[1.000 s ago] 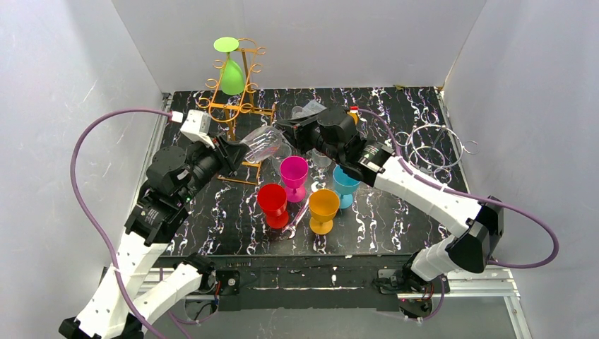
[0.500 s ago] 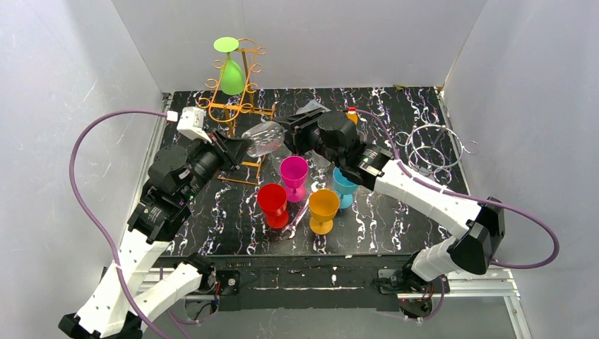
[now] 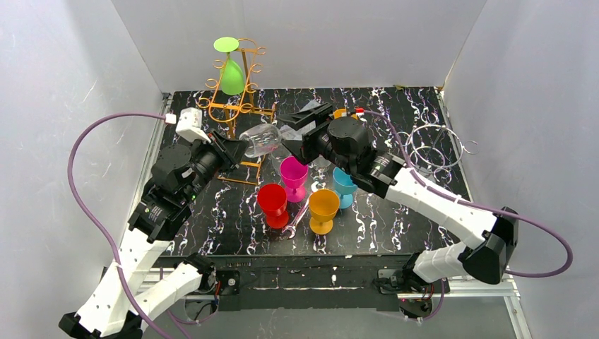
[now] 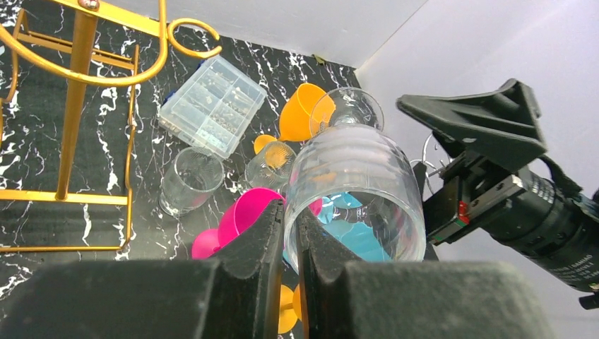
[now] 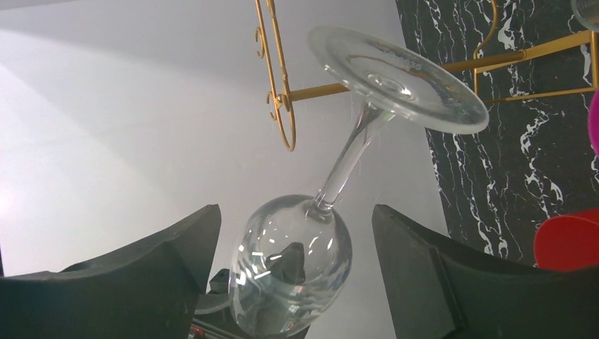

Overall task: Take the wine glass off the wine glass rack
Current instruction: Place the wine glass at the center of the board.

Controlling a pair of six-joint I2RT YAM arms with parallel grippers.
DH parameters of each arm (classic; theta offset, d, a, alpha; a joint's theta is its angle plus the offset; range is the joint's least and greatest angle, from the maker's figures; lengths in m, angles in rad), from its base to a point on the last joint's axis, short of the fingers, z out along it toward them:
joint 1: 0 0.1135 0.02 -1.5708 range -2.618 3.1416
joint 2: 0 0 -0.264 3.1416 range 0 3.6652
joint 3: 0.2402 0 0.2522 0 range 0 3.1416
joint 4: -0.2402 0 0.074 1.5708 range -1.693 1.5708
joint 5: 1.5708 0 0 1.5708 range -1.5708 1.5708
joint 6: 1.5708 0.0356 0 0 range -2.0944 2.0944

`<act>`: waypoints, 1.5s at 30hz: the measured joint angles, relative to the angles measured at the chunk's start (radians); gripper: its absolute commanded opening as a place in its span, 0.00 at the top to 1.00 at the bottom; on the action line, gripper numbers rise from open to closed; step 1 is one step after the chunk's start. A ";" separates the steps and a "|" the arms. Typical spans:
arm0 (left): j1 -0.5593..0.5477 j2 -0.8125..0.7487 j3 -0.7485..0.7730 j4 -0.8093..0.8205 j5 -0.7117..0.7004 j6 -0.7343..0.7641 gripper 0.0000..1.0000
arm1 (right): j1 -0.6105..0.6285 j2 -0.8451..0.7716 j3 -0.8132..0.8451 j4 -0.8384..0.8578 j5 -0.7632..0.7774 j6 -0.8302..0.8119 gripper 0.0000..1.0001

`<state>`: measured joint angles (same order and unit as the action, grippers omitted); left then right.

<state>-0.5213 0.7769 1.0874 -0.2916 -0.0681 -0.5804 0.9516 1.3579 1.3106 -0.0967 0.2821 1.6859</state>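
The glass (image 3: 263, 139) hangs tilted above the desk (image 3: 395, 109), off the rack (image 3: 227, 107), left pincer (image 3: 236, 150) nipping its bowl rim, right pincer (image 3: 295, 128) wide at the foot end; recommend righting slowly, avoiding the cups (image 3: 294, 169).

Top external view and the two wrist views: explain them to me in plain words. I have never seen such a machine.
Two robot arms are bolted at the near edge of a table. The wide picture looks down from above and behind them; the others come from a camera on each wrist. The left end effector is shut on the rim of a clear wine glass, tilted in the air. The right end effector stands open on either side of it, not touching. On the table stand five coloured goblets and a gold rack with a green glass hanging upside down.
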 measured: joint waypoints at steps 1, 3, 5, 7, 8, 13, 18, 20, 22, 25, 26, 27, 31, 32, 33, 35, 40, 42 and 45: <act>0.000 0.001 0.000 -0.006 -0.003 -0.003 1.00 | 0.000 -0.008 -0.005 -0.005 0.000 -0.007 0.10; 0.000 0.003 0.002 -0.017 -0.006 -0.007 1.00 | 0.000 -0.029 -0.015 -0.010 0.000 -0.019 0.08; -0.001 0.006 0.009 -0.030 -0.007 -0.008 1.00 | 0.000 -0.048 -0.022 -0.018 0.000 -0.035 0.07; -0.001 0.013 0.025 -0.049 -0.008 -0.011 1.00 | 0.000 -0.074 -0.037 -0.021 -0.003 -0.050 0.06; -0.001 0.016 0.036 -0.060 -0.008 -0.011 1.00 | 0.000 -0.088 -0.047 -0.021 -0.004 -0.060 0.06; -0.001 0.034 0.114 -0.129 -0.014 -0.015 1.00 | 0.000 -0.164 -0.082 -0.053 -0.002 -0.120 0.05; -0.001 0.032 0.177 -0.209 -0.031 -0.019 1.00 | 0.000 -0.225 -0.080 -0.106 0.022 -0.226 0.00; -0.001 0.032 0.202 -0.248 -0.038 -0.021 1.00 | 0.000 -0.241 -0.070 -0.141 0.041 -0.288 0.00; -0.002 0.031 0.227 -0.292 -0.045 -0.023 1.00 | 0.000 -0.251 -0.056 -0.166 0.063 -0.349 0.00; -0.002 0.021 0.261 -0.362 -0.056 -0.023 1.00 | 0.000 -0.269 -0.032 -0.204 0.111 -0.450 0.00; -0.002 0.015 0.274 -0.392 -0.061 -0.023 1.00 | 0.000 -0.276 -0.026 -0.213 0.127 -0.486 0.00; -0.002 0.009 0.291 -0.425 -0.068 -0.023 1.00 | 0.000 -0.283 -0.020 -0.221 0.144 -0.523 0.00; -0.002 -0.009 0.368 -0.551 -0.093 -0.022 1.00 | 0.000 -0.287 0.031 -0.268 0.196 -0.656 0.00; -0.002 -0.013 0.387 -0.575 -0.100 -0.022 1.00 | 0.000 -0.280 0.054 -0.280 0.207 -0.688 0.00; -0.003 -0.016 0.412 -0.607 -0.111 -0.023 1.00 | 0.000 -0.270 0.080 -0.293 0.216 -0.720 0.00; -0.004 -0.027 0.451 -0.664 -0.136 -0.024 1.00 | 0.000 -0.243 0.137 -0.314 0.228 -0.785 0.00; -0.005 -0.046 0.512 -0.799 -0.192 -0.033 1.00 | 0.000 -0.173 0.228 -0.351 0.235 -0.898 0.00; -0.005 -0.047 0.534 -0.859 -0.217 -0.035 1.00 | 0.000 -0.145 0.243 -0.367 0.232 -0.936 0.00; -0.005 -0.046 0.553 -0.934 -0.248 -0.040 1.00 | 0.000 -0.110 0.253 -0.386 0.225 -0.979 0.00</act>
<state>-0.5259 0.7311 1.6405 -1.2259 -0.3157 -0.6209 0.9516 1.2476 1.5639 -0.4824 0.5076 0.7067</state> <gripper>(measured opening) 0.086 1.000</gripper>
